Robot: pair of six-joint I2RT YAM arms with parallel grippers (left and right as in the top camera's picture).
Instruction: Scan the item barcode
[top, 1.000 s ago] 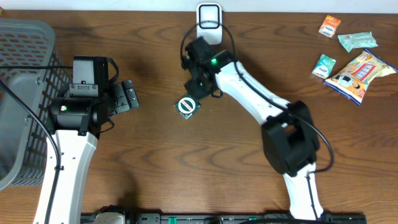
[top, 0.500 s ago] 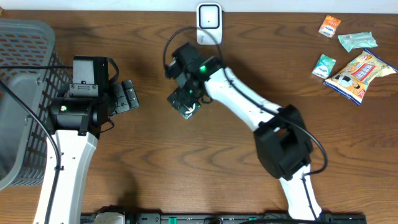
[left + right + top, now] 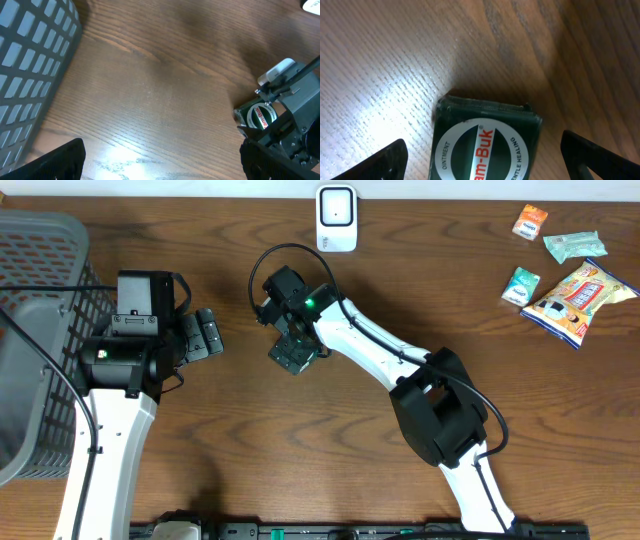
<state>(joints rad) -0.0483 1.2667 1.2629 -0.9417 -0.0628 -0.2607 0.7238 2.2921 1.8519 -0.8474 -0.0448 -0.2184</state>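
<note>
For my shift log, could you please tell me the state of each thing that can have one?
Ointment box: flat on table, label up, not gripped.
Right end effector: open, straddling the box.
Left end effector: open, empty.
Scanner: no item at it.

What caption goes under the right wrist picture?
Open right gripper poised over a green ointment box on the wooden table.
</note>
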